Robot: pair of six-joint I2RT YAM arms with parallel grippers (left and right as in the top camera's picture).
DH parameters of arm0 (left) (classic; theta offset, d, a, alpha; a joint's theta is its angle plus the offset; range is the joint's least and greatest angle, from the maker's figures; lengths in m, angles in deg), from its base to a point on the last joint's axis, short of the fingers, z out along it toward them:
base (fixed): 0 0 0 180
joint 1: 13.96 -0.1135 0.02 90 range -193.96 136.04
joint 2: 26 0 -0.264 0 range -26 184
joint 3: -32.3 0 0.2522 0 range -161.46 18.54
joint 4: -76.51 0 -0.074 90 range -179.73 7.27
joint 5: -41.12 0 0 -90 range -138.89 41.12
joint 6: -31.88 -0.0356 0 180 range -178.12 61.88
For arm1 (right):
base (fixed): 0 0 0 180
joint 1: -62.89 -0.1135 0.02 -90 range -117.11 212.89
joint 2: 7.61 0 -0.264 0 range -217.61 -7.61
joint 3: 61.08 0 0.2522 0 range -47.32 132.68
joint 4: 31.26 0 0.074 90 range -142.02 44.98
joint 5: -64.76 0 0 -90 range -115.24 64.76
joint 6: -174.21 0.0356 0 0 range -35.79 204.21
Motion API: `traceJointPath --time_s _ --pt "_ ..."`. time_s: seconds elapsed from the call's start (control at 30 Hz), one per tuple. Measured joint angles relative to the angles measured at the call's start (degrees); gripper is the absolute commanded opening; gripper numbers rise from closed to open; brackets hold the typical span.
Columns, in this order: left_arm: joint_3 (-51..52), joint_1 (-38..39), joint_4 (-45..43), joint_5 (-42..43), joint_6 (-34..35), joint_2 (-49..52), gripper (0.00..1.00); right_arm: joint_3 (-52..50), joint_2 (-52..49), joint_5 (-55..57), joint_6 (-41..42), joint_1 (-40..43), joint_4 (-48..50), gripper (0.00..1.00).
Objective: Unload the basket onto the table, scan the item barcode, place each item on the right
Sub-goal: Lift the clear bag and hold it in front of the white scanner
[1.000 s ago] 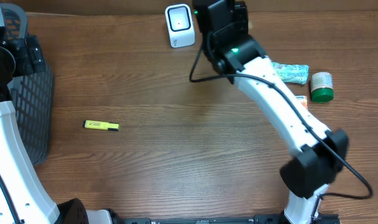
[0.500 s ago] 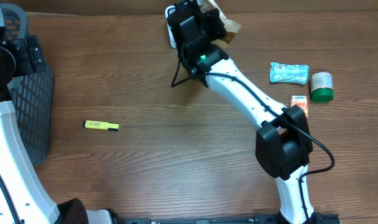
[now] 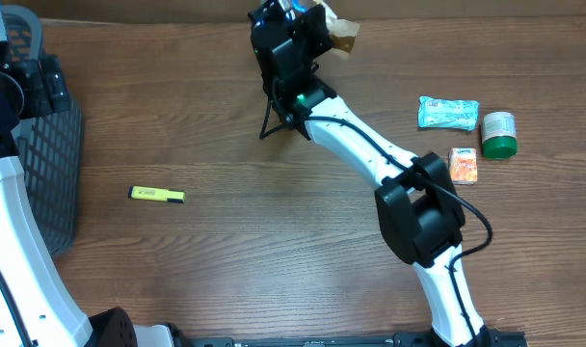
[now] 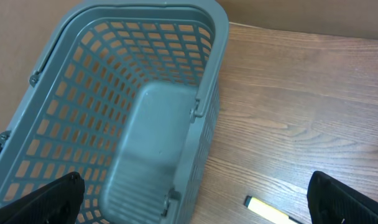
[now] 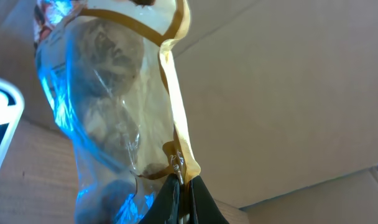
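Slippage risk: right tool at twelve o'clock pinches only a seam of the packet; left tool hangs open

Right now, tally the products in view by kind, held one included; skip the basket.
Markers: 1 (yellow marker)
Pouches: 2 (teal packet; clear bag in the right gripper)
Jars: 1 (green-lidded jar)
Cartons: 1 (orange carton)
Total: 5
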Motion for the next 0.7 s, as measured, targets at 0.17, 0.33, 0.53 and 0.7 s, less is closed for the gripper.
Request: traceJointPath --time_s 0.17,0.33,0.53,0.7 --pt "0.00 0.00 0.00 0.00 0.02 0.00 1.00 0.00 -1.25 0.00 -1.60 0.00 0.09 0.04" --pt "0.00 0.00 0.00 0.00 0.02 0.00 1.00 0.00 -1.25 0.02 -1.86 0.00 0.63 0.04" --pt "0.00 0.00 0.00 0.00 0.00 0.00 1.00 0.00 -1.27 0.00 -1.86 0.02 0.70 0.04" --pt "0.00 0.00 0.00 0.00 0.02 0.00 1.00 0.00 -1.36 0.04 -1.86 0.02 1.20 0.04"
